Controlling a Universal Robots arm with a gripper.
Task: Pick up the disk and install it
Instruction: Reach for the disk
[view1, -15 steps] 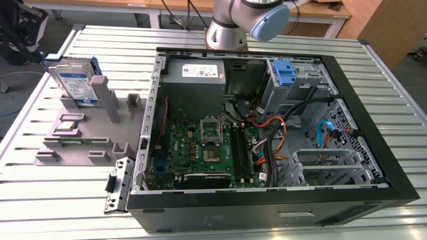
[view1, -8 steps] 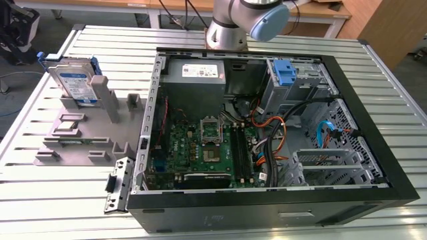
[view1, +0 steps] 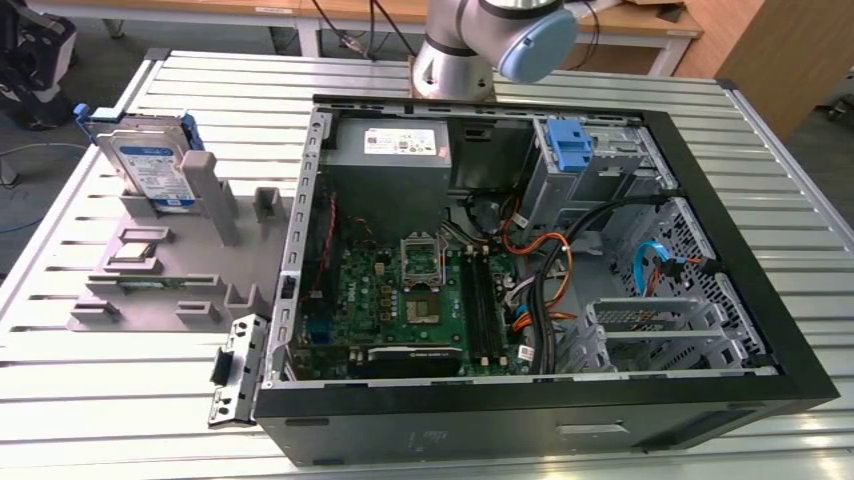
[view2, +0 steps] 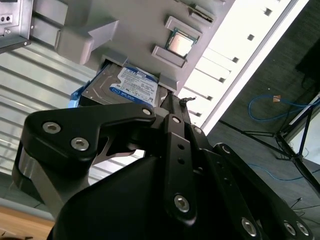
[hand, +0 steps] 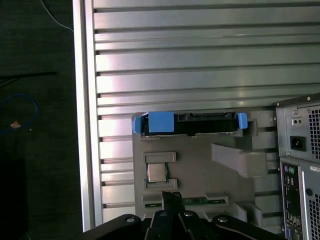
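Observation:
The disk (view1: 150, 168) stands on edge in a slot at the far end of a grey holder (view1: 174, 262), to the exterior view's left of the open computer case (view1: 747, 300). It is silver with a blue-and-white label (view2: 134, 86) and blue side rails (hand: 161, 121). In both wrist views my gripper (hand: 172, 198) hangs above the holder, short of the disk and apart from it. Its black fingers (view2: 172, 107) are shut with nothing between them.
The holder also carries a small silver chip (hand: 156, 172) and a green memory stick (hand: 196, 201). Inside the case are the motherboard (view1: 414, 290), a grey power-supply box (view1: 400, 145), a blue-tabbed drive bay (view1: 571, 145) and loose cables (view1: 561, 250). The slatted metal table (view1: 107, 390) ends at an edge (hand: 85, 100).

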